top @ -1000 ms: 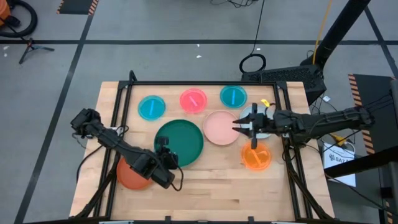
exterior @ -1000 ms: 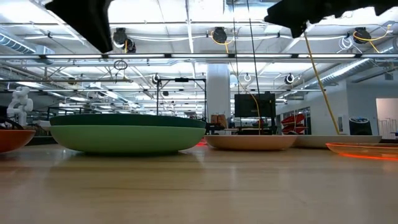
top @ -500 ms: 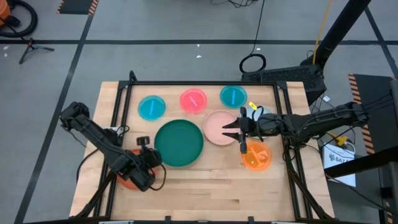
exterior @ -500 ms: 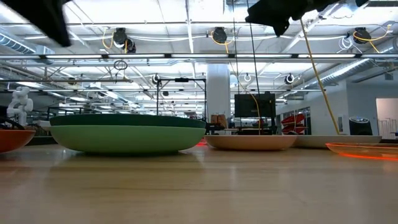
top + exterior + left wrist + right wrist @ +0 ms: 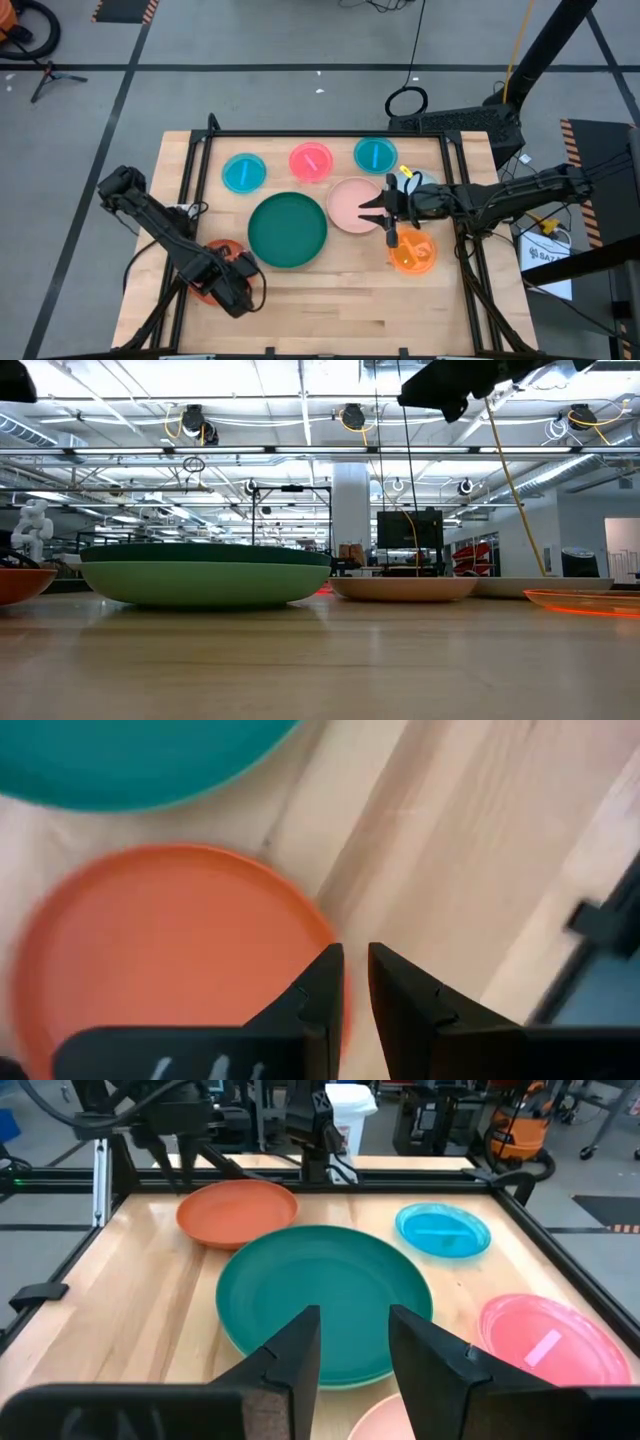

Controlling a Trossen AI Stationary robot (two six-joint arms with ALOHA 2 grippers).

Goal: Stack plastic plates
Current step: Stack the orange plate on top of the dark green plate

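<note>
The dark green plate [image 5: 288, 230] sits nested in the light green plate [image 5: 205, 585] at the table's middle. The red-orange plate [image 5: 208, 262] lies near the left edge. My left gripper [image 5: 240, 290] hovers over its near rim [image 5: 330, 955], high above the table, its fingers only a narrow gap apart. My right gripper [image 5: 378, 212] is open and hangs high [image 5: 445, 385] over the pale pink plate [image 5: 350, 205]. The small orange plate [image 5: 412, 255] lies beside it. Two cyan plates [image 5: 243, 172] [image 5: 375, 155] and a hot pink one [image 5: 311, 160] line the far side.
A black frame rail [image 5: 190, 200] borders the table on the left and right [image 5: 468, 270]. Bare wood [image 5: 340, 300] runs along the near edge. A pale plate [image 5: 500, 588] rests to the right of the pink one, mostly under my right arm.
My left gripper has swung from the dark green plate's near rim toward the table's left edge, and now hangs over the red-orange plate. My right gripper has shifted a little leftward over the pale pink plate. No plate has moved.
</note>
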